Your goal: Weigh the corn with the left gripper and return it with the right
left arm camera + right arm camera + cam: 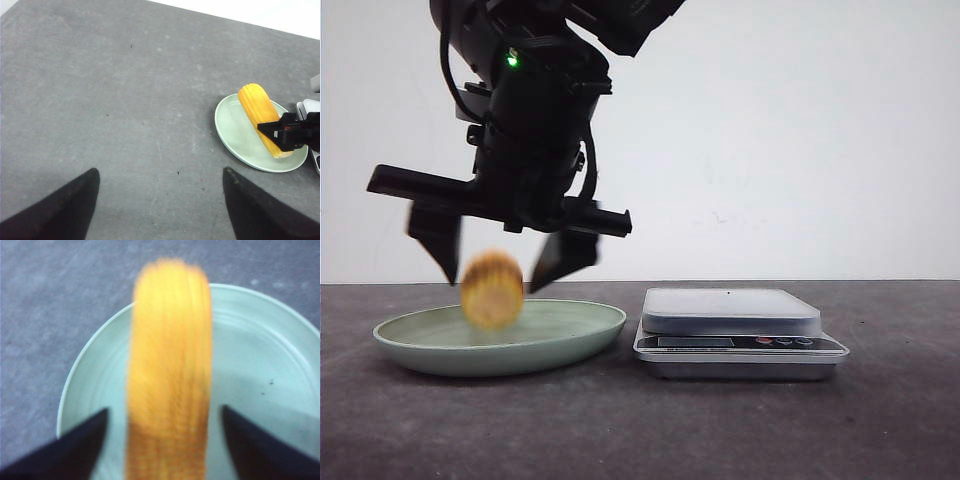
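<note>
The corn is a short yellow-orange cob, blurred, between the spread fingers of my right gripper just above the pale green plate. In the right wrist view the corn lies lengthwise over the plate, with clear gaps to both fingers of the open right gripper. I cannot tell if the corn touches the plate. My left gripper is open and empty over bare grey table, away from the plate and corn. A right gripper finger crosses the corn there.
A silver kitchen scale with an empty white platform stands just right of the plate. Its edge shows in the left wrist view. The table is dark grey and the wall behind it is white.
</note>
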Controlling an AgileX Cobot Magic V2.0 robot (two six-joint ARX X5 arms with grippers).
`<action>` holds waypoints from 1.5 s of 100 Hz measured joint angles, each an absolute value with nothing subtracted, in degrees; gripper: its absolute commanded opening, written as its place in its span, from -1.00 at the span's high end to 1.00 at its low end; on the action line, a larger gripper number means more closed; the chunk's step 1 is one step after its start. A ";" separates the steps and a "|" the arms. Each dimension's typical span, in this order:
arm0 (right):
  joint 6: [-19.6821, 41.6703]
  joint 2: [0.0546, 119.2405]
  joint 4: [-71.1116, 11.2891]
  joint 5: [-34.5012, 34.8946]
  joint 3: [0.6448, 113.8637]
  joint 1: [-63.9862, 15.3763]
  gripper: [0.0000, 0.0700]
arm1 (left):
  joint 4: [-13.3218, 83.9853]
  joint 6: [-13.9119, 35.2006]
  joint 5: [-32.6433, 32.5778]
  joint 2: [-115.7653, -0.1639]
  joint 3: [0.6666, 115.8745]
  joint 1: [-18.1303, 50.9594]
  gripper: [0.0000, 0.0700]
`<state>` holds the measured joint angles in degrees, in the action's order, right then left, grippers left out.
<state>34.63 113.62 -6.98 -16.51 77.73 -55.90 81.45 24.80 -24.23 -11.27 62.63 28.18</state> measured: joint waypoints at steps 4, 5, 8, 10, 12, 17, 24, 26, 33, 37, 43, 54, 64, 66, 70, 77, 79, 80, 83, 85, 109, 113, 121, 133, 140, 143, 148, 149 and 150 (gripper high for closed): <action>34.72 113.62 -6.98 -16.56 77.73 -55.79 -0.83 | 81.47 24.80 -24.23 -11.27 62.63 28.18 -0.36; 34.72 113.62 -6.98 -16.60 77.73 -55.77 -0.83 | 81.47 24.80 -24.23 -11.27 62.63 28.18 -0.36; 34.70 113.62 -7.01 -16.67 77.73 -55.64 -0.83 | 81.47 24.80 -24.25 -11.27 62.63 28.18 -0.36; 34.68 113.62 -7.01 -16.75 77.73 -55.48 -0.82 | 81.45 24.80 -24.23 -11.27 62.63 28.18 -0.36; 34.59 113.62 -6.98 -16.86 77.73 -55.33 -0.82 | 81.45 24.82 -24.23 -11.27 62.63 28.18 -0.36; 34.20 113.62 -6.98 -17.34 77.73 -54.94 -0.82 | 81.47 24.80 -24.23 -11.27 62.63 28.18 -0.36; 32.99 113.40 -7.66 -17.43 77.73 -53.87 -0.82 | 81.47 24.82 -24.23 -11.27 62.63 28.18 -0.36; 32.69 113.21 -8.27 -17.43 77.73 -53.58 -0.82 | 81.45 24.80 -24.23 -11.27 62.63 28.18 -0.36; 31.18 111.68 -10.33 -17.41 77.62 -52.34 -0.82 | 81.47 24.80 -24.23 -11.27 62.63 28.18 -0.36; 30.06 110.21 -11.22 -17.37 77.52 -51.31 -0.82 | 81.47 24.80 -24.23 -11.27 62.63 28.18 -0.36; 28.08 107.13 -12.67 -17.41 77.52 -49.34 -0.82 | 81.45 24.80 -24.25 -11.27 62.63 28.18 -0.36; 23.90 99.53 -14.85 -17.50 77.52 -45.43 -0.81 | 81.45 24.80 -24.23 -11.25 62.63 28.18 -0.36; 19.99 92.20 -18.24 -17.80 77.54 -41.47 -0.81 | 81.45 24.69 -24.25 -11.25 62.63 28.18 -0.36; 19.22 90.72 -19.03 -17.80 77.54 -40.73 -0.81 | 81.43 24.58 -24.23 -11.25 62.63 28.18 -0.36; 17.67 87.81 -20.53 -17.82 77.54 -39.42 -0.81 | 81.25 24.36 -24.23 -11.25 62.63 28.18 -0.36; 15.20 82.43 -23.33 -17.78 77.54 -37.41 -0.81 | 80.05 23.94 -24.23 -11.25 62.63 28.18 -0.36; 14.59 80.84 -24.18 -17.76 77.54 -36.88 -0.80 | 79.77 23.90 -24.23 -11.25 62.63 28.18 -0.36; 14.28 80.03 -24.62 -17.76 77.54 -36.60 -0.81 | 79.61 23.88 -24.23 -11.25 62.63 28.18 -0.36; 13.30 77.43 -26.06 -17.76 77.54 -35.81 -0.80 | 79.29 23.68 -24.23 -11.25 62.63 28.18 -0.36; 12.78 75.70 -27.05 -17.78 77.54 -35.29 -0.80 | 79.05 23.62 -24.23 -11.25 62.63 28.18 -0.36; 9.19 54.15 -40.29 -18.04 77.56 -32.40 -0.81 | 77.34 23.00 -24.23 -11.25 62.63 28.18 -0.36; 9.13 50.94 -42.59 -18.04 77.60 -32.49 -0.80 | 77.28 22.90 -24.23 -11.25 62.63 28.18 -0.36; 8.99 45.54 -47.53 -17.93 77.60 -32.53 -0.81 | 76.75 22.81 -24.25 -11.25 62.63 28.18 -0.36; 9.50 38.41 -54.92 -16.29 77.49 -32.56 -0.81 | 75.29 22.41 -24.23 -11.25 62.63 28.18 -0.35; 10.07 34.96 -57.28 -15.03 76.58 -32.56 -0.80 | 73.91 21.93 -24.25 -11.25 62.61 28.18 -0.35; 10.31 33.63 -57.89 -14.94 75.90 -32.56 -0.80 | 73.43 21.56 -24.25 -11.25 62.61 28.18 -0.34; 10.39 31.53 -58.33 -14.79 74.52 -32.56 -0.77 | 72.64 20.88 -24.25 -11.25 62.50 28.18 -0.34; 10.41 31.14 -58.37 -14.74 74.24 -32.56 -0.75 | 72.47 20.75 -24.25 -11.22 62.43 28.18 -0.34; 10.46 30.76 -58.35 -14.70 73.91 -32.56 -0.74 | 72.27 20.62 -24.25 -11.22 62.39 28.18 -0.34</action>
